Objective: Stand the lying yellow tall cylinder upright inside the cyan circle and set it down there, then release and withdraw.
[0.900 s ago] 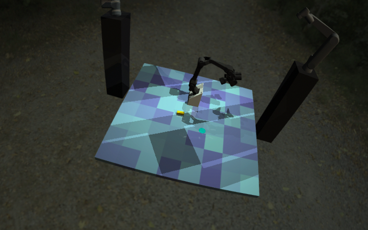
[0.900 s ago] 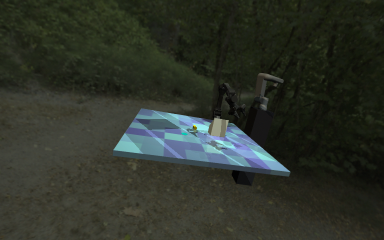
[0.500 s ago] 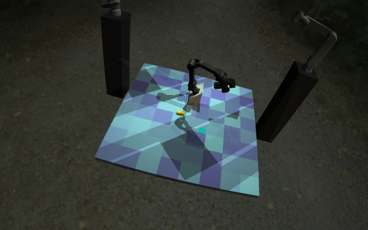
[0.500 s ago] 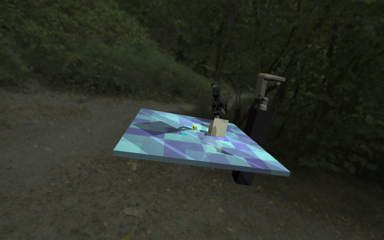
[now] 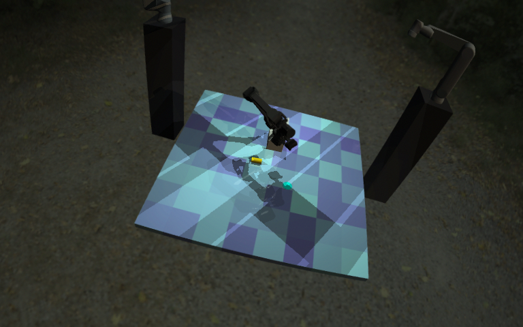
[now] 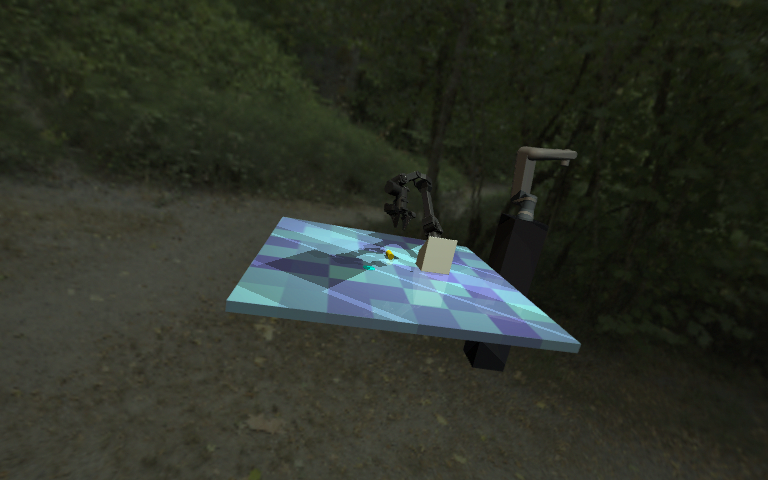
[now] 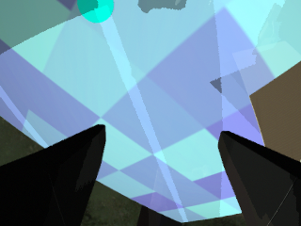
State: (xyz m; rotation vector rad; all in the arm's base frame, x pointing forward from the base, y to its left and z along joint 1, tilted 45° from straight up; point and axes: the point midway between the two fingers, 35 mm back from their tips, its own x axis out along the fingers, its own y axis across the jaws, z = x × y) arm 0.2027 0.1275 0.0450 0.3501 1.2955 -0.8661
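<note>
And here's the yellow cylinder [image 5: 256,161] [image 6: 389,255], lying on its side on the checkered table [image 5: 173,208] [image 6: 396,327] [image 7: 56,89], out of the wrist camera's sight. It's outside the cyan circle [image 5: 287,185] [image 6: 370,268] [image 7: 96,8], with a stretch of table between them, so the standing-up is yet to be done! The circle lies flat, and the wrist view catches it at its upper edge.

Up to the gripper [image 6: 400,224] [image 7: 165,136]: it's up in the air over the table, fingers pointing down, and they're wide apart with nothing between them. From the top view, those fingers are too dark to pick out.

The black arm [image 5: 264,108] [image 6: 427,204] bends high above, its lower end by a tan block [image 5: 274,144] [image 6: 438,255] [image 7: 279,108]. That block sits near the cylinder, and its side pokes into the wrist picture at the right.

Shadows stripe the tiles, some dark patches falling right around the cylinder. Farther out, a tall dark pedestal [image 5: 163,77] [image 6: 518,249] carries another arm [image 5: 165,13] [image 6: 525,169], while across the table a second pedestal [image 5: 408,146] holds a bent grey arm [image 5: 455,73]. Around it all, leaf-strewn ground [image 5: 77,246] [image 6: 169,384].
</note>
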